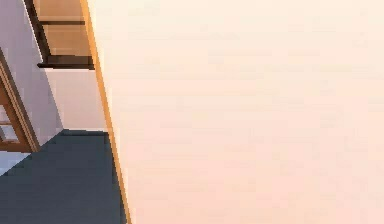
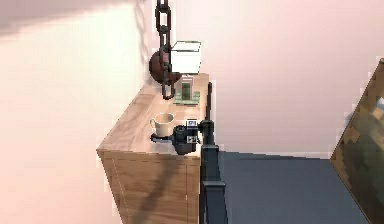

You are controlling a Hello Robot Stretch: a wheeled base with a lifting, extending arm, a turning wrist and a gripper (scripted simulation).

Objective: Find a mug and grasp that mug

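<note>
A pale pink wall (image 2: 290,70) takes up most of the arm side view, and a pale wall (image 1: 250,110) with a thin wooden edge covers the middle and right of the forward view. Dark blue-grey floor (image 2: 290,190) lies at the lower right of the arm side view and at the lower left of the forward view. A wooden table (image 2: 140,165) stands against the pink wall, left of centre. A dark-framed window (image 1: 62,40) sits in the forward view's upper left. The dark arm (image 2: 212,175) rises from the bottom edge to the table's near end. On the table's far end stand a dark chain-shaped statue (image 2: 160,35) and, just beside it, a lamp with a white shade (image 2: 187,55). The cream mug (image 2: 162,125) stands upright on the table's near part, left of centre. The gripper (image 2: 168,138) is right at the mug; how its fingers (image 2: 158,138) stand and whether it holds anything cannot be told.
</note>
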